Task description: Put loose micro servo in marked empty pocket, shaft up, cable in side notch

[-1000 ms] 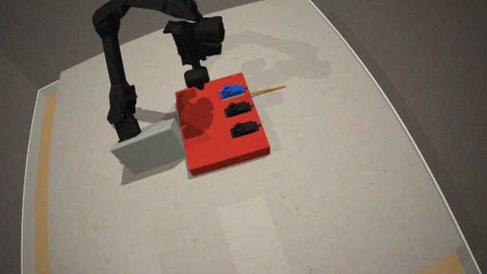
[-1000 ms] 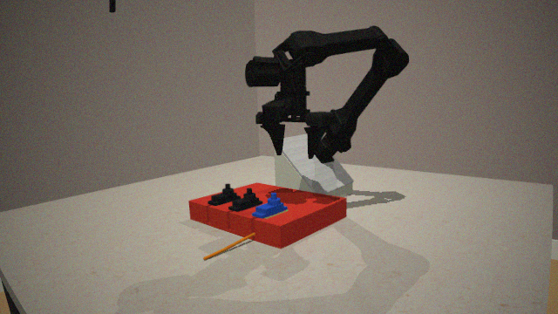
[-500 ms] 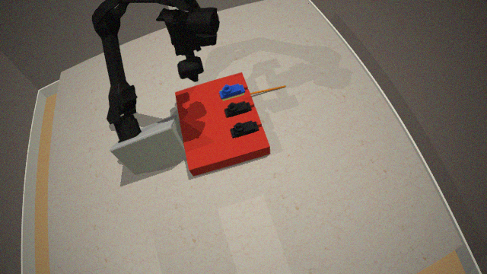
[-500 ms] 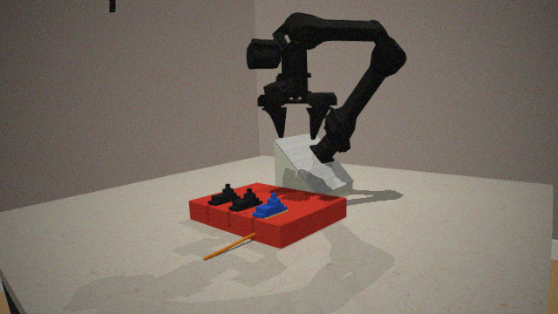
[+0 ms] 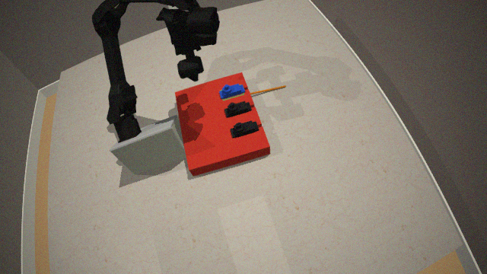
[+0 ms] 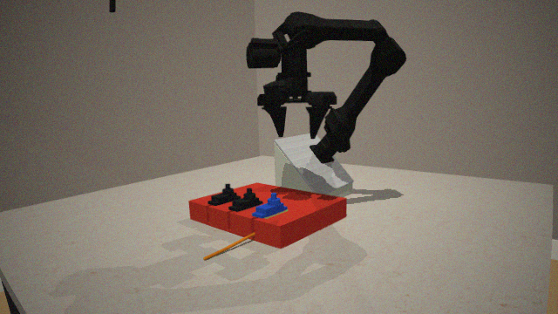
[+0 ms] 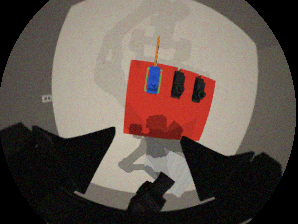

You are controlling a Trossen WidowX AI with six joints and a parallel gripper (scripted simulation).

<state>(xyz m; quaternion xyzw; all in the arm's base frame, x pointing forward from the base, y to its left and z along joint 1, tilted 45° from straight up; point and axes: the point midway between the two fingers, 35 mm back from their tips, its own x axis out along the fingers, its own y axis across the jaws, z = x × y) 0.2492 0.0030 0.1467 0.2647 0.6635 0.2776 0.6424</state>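
The blue micro servo (image 5: 232, 91) (image 6: 270, 208) (image 7: 154, 80) sits in the marked pocket of the red deck (image 5: 217, 144) (image 6: 314, 218) (image 7: 142, 110), low and level, in line with two black servos. Its output shaft points up. A thin yellow-green edge of the marking shows around it. Its orange cable (image 5: 268, 90) (image 6: 228, 247) (image 7: 157, 49) leaves at the notch side and sticks out past the deck's edge. Whether the ears are perfectly flat is too small to tell. My gripper (image 6: 297, 137) (image 7: 149, 135) is open and empty, well above the deck and back toward the arm's base.
Two black servos (image 5: 237, 109) (image 5: 244, 129) (image 6: 246, 201) (image 6: 223, 196) (image 7: 178, 84) (image 7: 199, 89) sit in the deck beside the blue one. A pale wedge-shaped block (image 5: 152, 152) (image 6: 289, 157) (image 7: 175, 172) stands under the arm's base, close behind the deck.
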